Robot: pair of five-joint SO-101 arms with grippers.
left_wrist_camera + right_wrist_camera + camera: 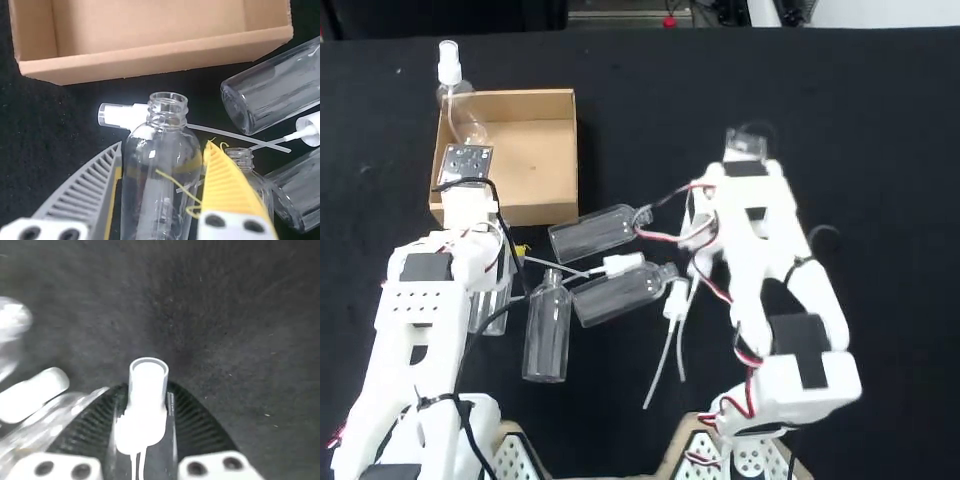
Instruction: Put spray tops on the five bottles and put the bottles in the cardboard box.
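Note:
My left gripper (164,147) is shut on a clear open-necked bottle (160,190), just in front of the cardboard box (150,55). In the high view this bottle (492,305) lies under the left arm. My right gripper (146,396) is shut on a white spray top (148,374) above the black cloth. A capped bottle (460,105) leans at the box's (535,100) far left corner. Three uncapped bottles (595,232) (625,293) (548,325) lie between the arms. A loose spray top (625,265) lies among them.
The right arm (760,230) stands over the table's middle right. The spray top (677,300) in its gripper has long tubes. A spray top (117,114) lies behind the held bottle. Black cloth (860,130) covers the table.

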